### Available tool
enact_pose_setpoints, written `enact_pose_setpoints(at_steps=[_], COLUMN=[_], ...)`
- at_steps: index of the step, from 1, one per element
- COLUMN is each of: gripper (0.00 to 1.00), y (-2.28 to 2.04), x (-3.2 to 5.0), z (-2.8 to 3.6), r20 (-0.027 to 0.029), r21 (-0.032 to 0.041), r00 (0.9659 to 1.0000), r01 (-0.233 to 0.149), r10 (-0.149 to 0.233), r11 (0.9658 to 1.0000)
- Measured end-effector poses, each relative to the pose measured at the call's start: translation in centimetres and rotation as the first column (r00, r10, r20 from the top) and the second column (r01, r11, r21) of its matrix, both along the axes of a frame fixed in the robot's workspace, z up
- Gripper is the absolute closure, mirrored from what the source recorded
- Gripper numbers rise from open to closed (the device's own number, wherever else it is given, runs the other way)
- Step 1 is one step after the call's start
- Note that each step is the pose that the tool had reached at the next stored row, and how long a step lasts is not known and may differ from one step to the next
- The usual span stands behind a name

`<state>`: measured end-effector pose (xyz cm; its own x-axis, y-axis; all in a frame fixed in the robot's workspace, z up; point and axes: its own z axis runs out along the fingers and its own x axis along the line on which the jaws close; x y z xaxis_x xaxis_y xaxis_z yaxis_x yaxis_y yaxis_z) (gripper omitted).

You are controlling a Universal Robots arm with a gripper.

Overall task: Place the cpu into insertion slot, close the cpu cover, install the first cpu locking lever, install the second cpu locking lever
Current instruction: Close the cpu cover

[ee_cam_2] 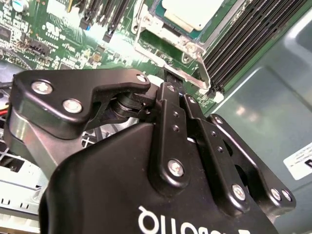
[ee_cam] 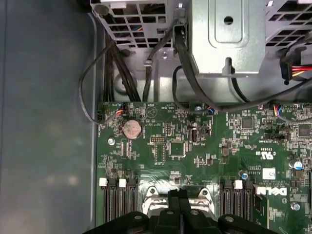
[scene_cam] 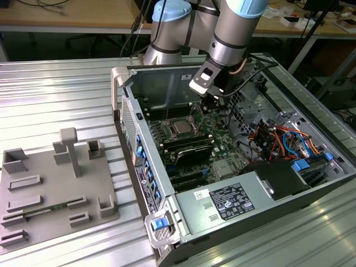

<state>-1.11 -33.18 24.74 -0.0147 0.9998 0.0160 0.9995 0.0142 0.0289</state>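
Cpu [scene_cam: 181, 127] lies seated in the insertion slot [scene_cam: 170, 127] on the green board [ee_cam: 209, 146]. The gripper [ee_cam: 178, 194] hangs just beside the slot's rim. Its jaws are pressed together, off the chip.

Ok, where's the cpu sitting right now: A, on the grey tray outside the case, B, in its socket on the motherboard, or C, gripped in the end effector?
B: the cpu lies flat in the middle of the green motherboard, not in the end effector.

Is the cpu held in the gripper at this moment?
No, in the exterior view the cpu lies flat in the insertion slot on the green board, apart from the gripper.
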Motion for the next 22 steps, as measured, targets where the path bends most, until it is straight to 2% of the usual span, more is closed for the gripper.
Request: enact_pose_setpoints(at_steps=[8, 11, 14, 16, 22], gripper=[0.89, 0.89, 0.89, 0.89, 0.89], y=[0.09, 0.10, 0.12, 0.11, 0.11], x=[-1.18, -2.00, -3.20, -4.58, -6.43], z=[-0.18, -0.30, -0.58, -0.95, -1.55], r20=[0.0000, -0.0001, 0.0000, -0.0002, 0.0000], r21=[0.0002, 0.0003, 0.0006, 0.0004, 0.0008], r00=[1.0000, 1.0000, 1.0000, 1.0000, 1.0000], r01=[0.000, 0.000, 0.000, 0.000, -0.001], r10=[0.000, 0.000, 0.000, 0.000, 0.001], r11=[1.0000, 1.0000, 1.0000, 1.0000, 1.0000])
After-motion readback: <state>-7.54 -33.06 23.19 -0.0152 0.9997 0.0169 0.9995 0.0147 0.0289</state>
